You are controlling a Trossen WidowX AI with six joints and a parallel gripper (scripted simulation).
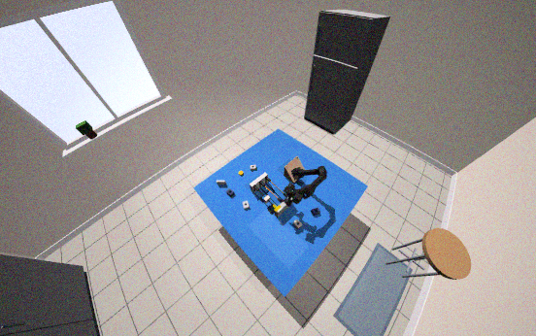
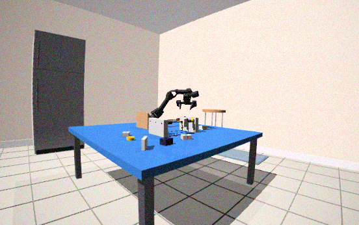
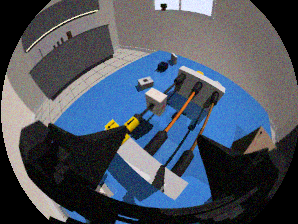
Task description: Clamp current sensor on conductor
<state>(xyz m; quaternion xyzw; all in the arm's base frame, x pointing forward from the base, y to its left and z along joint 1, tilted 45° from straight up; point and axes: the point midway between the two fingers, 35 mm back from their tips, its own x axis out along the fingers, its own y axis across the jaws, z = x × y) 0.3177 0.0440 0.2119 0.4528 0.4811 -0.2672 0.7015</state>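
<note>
A pale box-shaped sensor (image 3: 156, 101) (image 1: 266, 198) sits around the leftmost dark conductor (image 3: 171, 90) in the wrist view, between two white terminal blocks. It looks shut; its latch and arrow cannot be made out. Yellow tags (image 3: 131, 123) (image 1: 279, 209) with black print stand beside it, near the front block (image 3: 141, 161); their lettering is not readable. Orange conductors (image 3: 178, 117) run to the right of the sensor. My gripper (image 3: 163, 134) (image 2: 186, 108) is wide open and empty, raised above the blocks and clear of the sensor.
The other terminal block (image 2: 157, 127) (image 3: 195, 74) holds the conductors' far ends. A tan panel (image 1: 292, 169) (image 2: 142, 120) stands near the arm base. Loose items include a dark block (image 1: 230, 193) (image 2: 166, 141), white block (image 1: 246, 205) (image 3: 145, 82), upright white piece (image 2: 144, 143) and yellow piece (image 2: 130, 138).
</note>
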